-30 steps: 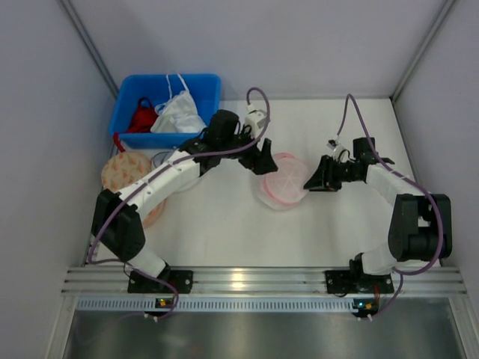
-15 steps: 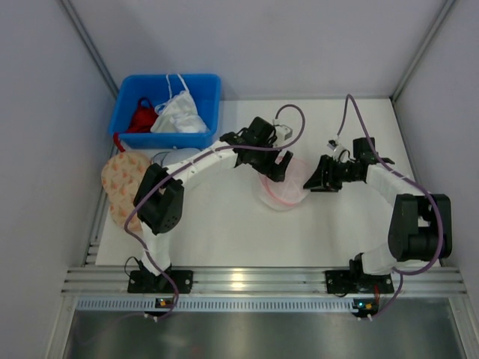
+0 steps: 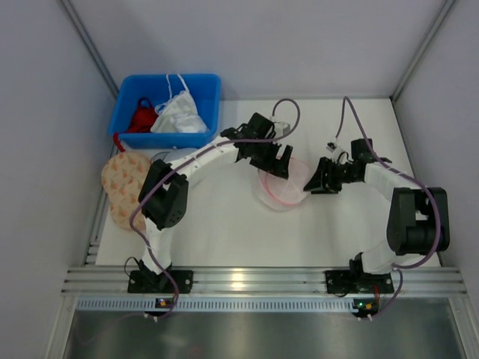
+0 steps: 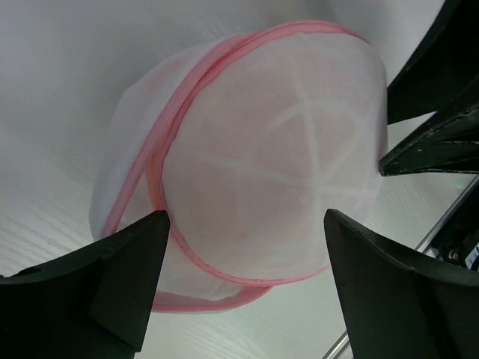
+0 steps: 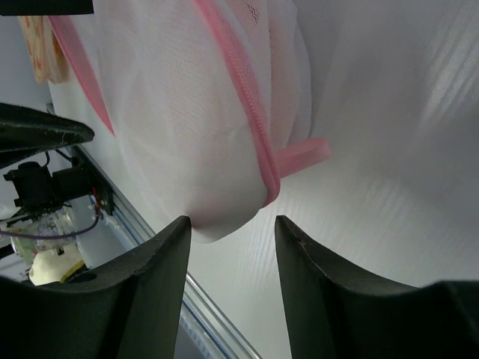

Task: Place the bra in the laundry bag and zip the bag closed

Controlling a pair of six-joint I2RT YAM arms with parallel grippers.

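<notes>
Shifted slightly toward the near side since half a second ago, the left gripper (image 3: 275, 160) is being held over the far-left part of the round, see-through white mesh laundry bag (image 3: 281, 187) with thin pink rims, while the right arm is being kept almost where it was. The bag is lying on the white table (image 3: 224, 217), between the two grippers.

In the left wrist view, the left gripper (image 4: 245, 224) is being shown with its black fingers (image 4: 127, 277) spread wide. The bag (image 4: 277, 149) is being framed between them, with no contact to be made out. The soft pale salmon-pink bra (image 4: 269, 187) is being seen only as a pinkish tint through the mesh, inside the bag.

The right gripper (image 3: 319, 179) is being held just beside the bag's right edge. In its own view the right gripper (image 5: 232, 224) is also being kept parted, and the bag's rounded end (image 5: 187, 112) is hanging just above the gap. A pink zip (image 5: 247, 97) and a pink fabric tab (image 5: 303, 155) are being shown along that end.

A blue plastic bin (image 3: 202, 78) holding a red garment (image 3: 141, 116) and a white garment (image 3: 178, 112) is standing at the far left. A beige orange-patterned round pouch (image 3: 123, 179) is lying nearer, at the table's left edge.
</notes>
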